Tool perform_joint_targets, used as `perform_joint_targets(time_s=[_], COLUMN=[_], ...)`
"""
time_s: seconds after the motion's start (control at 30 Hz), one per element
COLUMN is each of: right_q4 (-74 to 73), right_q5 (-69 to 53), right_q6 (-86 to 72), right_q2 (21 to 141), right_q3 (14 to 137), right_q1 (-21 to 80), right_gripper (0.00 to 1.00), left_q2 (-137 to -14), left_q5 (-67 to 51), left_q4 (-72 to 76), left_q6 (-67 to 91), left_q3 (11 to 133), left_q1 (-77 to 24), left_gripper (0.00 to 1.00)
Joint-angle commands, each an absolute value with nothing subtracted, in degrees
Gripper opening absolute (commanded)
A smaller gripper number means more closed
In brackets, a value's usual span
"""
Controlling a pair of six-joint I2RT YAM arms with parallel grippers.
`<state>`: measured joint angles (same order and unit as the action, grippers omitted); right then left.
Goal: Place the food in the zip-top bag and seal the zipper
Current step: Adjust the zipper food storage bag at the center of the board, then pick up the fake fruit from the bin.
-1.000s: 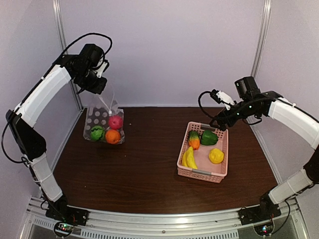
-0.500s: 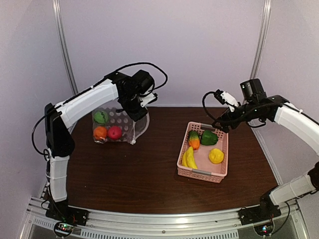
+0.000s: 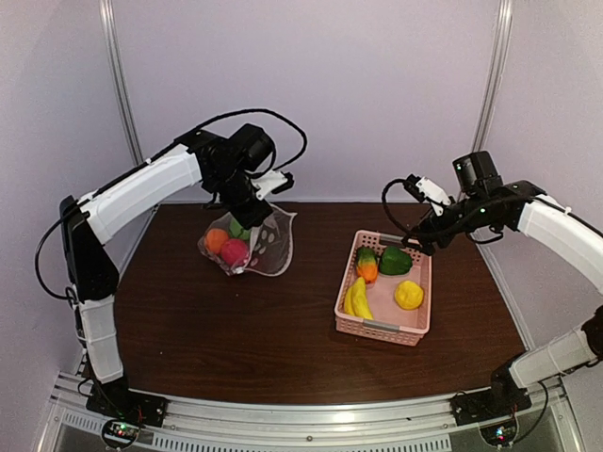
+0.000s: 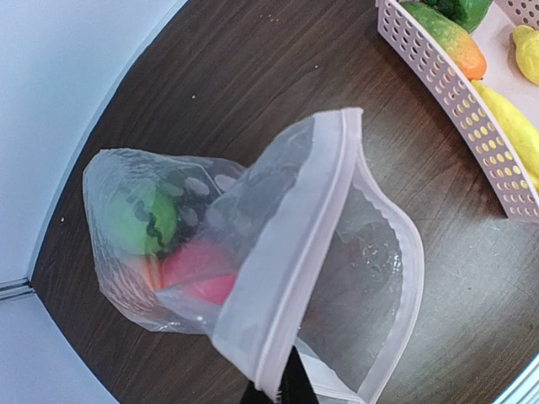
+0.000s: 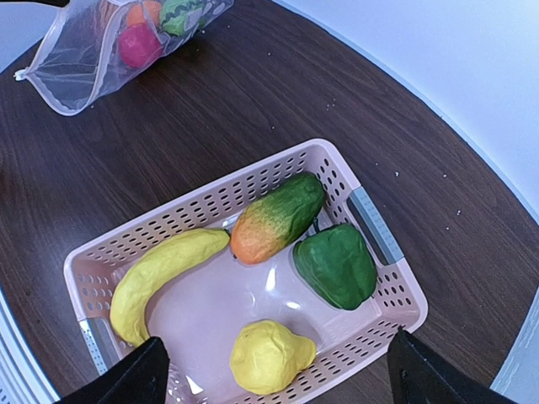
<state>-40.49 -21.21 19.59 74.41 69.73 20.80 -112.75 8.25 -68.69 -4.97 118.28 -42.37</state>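
Left gripper [image 3: 254,200] is closed on the mouth edge of the zip-top bag [image 3: 273,247], left of centre in the top view, with orange [image 3: 216,239] and red apple [image 3: 236,252] inside. Right gripper [image 3: 419,235] stands wide open above the pink basket [image 3: 382,330].

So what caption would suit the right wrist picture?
Open right gripper above pink perforated plastic basket holding yellow toy banana, yellow lemon, green pepper and orange-green fruit.

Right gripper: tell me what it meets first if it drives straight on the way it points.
Likely the yellow lemon in the pink basket, centred ahead of the open right gripper; depth is unclear.
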Motion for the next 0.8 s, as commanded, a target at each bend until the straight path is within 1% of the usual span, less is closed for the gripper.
perform_joint_targets(time_s=[0.0, 0.13, 0.23, 0.3, 0.4, 0.57, 0.77], right_q4=[-44.42, -47.74, -50.49, -50.97, -50.14, -51.67, -51.0], right_q5=[-21.27, -20.94, -20.48, -17.98, -13.4, -10.9, -6.01], right_q6=[22.91, 26.39, 29.16, 30.16, 30.09, 29.54, 28.13], right_q2=[75.69, 76.64, 77.64, 78.33, 79.82, 85.43, 91.38], right_q3=[70.16, 68.57, 67.44, 66.46, 65.04, 65.65, 66.82], right_q1=[20.48, 20.65, 20.93, 21.32, 21.98, 23.54, 25.8], right_gripper=[0.9, 0.89, 0.89, 0.89, 0.9, 0.89, 0.89], left_q2=[-110.15, -109.67, -107.82, -105.82, -101.13, -93.89, -93.52], left_q5=[3.96, -2.02, -6.68, -7.75, -10.06, -14.02, -19.06], left_q4=[-61.63, -60.93, -58.6, -55.58, -47.33, -36.69, -34.89], left_q6=[-4.83, -0.91, 2.3, 3.24, 3.24, 4.58, 6.63], left_q3=[115.79, 113.9, 108.52, 104.25, 97.7, 87.6, 86.71], left_q1=[-42.17, -42.19, -42.19, -42.18, -41.95, -41.22, -41.22], left_gripper=[0.0, 0.0, 0.0, 0.0, 0.0, 0.0, 0.0])
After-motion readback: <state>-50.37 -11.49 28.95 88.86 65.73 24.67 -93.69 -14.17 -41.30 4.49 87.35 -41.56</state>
